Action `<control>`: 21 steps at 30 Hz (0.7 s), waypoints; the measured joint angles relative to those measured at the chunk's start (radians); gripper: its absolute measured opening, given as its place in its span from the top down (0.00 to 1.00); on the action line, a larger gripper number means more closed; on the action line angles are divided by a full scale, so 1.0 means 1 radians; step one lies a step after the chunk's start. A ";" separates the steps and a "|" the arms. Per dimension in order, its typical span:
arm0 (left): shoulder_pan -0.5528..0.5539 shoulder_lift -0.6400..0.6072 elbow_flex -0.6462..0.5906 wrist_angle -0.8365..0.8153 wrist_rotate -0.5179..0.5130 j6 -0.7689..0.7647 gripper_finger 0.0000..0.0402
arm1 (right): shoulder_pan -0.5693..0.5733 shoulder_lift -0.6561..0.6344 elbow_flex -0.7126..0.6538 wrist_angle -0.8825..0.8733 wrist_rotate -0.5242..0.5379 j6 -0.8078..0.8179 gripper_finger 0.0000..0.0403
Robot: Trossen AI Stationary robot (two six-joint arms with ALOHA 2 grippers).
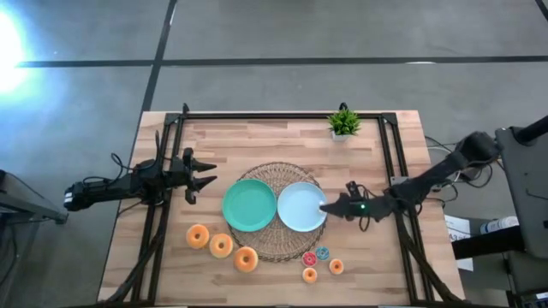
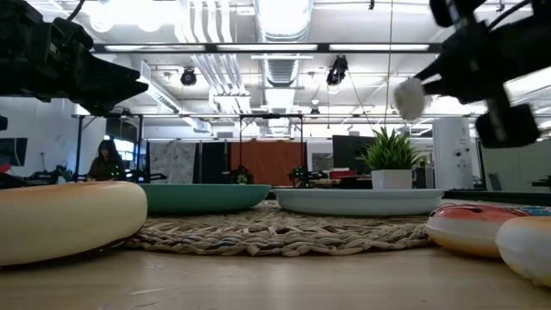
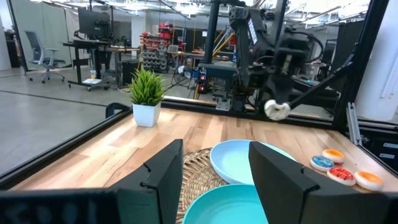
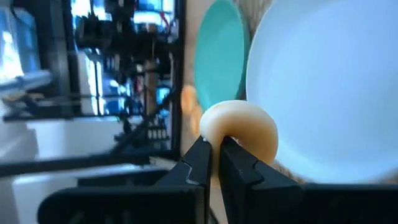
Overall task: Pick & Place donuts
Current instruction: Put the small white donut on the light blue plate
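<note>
Over the light-blue plate (image 1: 300,207), the right end effector (image 1: 328,206) is carrying one small pale donut (image 4: 239,129).

From above, the left end effector (image 1: 205,179) is waiting open near the table's left edge; three larger donuts (image 1: 221,245) and four small ones (image 1: 321,263) are lying along the front edge. Level view: the donut is hanging above the plate. Right wrist: fingers are pinching its rim, closed tight, likely for dropping.
</note>
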 joint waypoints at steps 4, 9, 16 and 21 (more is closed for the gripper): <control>0.000 0.000 0.000 0.000 0.000 0.000 0.61 | -0.061 0.074 0.005 0.015 -0.042 -0.005 0.97; 0.000 0.000 0.000 0.000 0.000 0.000 0.61 | -0.090 0.186 0.059 0.025 -0.140 -0.019 0.97; 0.000 0.000 0.000 0.000 0.000 0.000 0.61 | -0.093 0.262 0.095 0.162 -0.184 -0.068 0.97; 0.000 0.000 0.000 0.000 0.000 0.000 0.61 | -0.099 0.258 0.092 0.376 -0.143 -0.167 0.97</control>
